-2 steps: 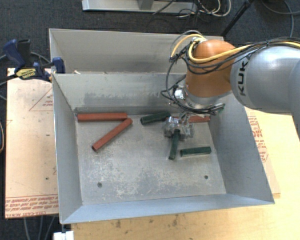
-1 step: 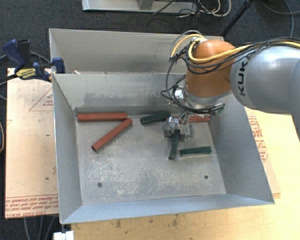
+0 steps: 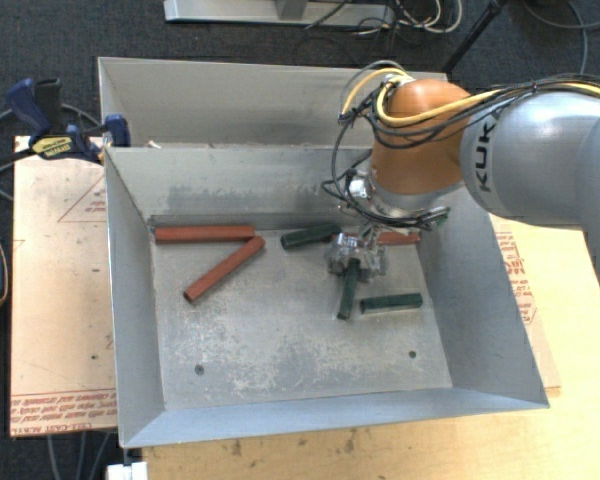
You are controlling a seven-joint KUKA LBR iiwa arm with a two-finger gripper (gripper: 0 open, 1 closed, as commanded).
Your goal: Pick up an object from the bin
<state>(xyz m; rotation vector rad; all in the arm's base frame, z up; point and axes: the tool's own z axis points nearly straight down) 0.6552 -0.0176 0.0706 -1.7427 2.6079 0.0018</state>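
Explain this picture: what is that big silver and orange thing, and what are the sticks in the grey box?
One camera looks down from above. The silver robot arm reaches in from the right over a grey bin; the orange cover belongs to its wrist. At its tip sits the gripper, a two-finger hand for picking things up. It is low over the upper end of a dark green stick near the bin's middle. A second green stick and a third green stick lie close by; two red-brown sticks lie left. Whether it grips anything, I cannot tell.
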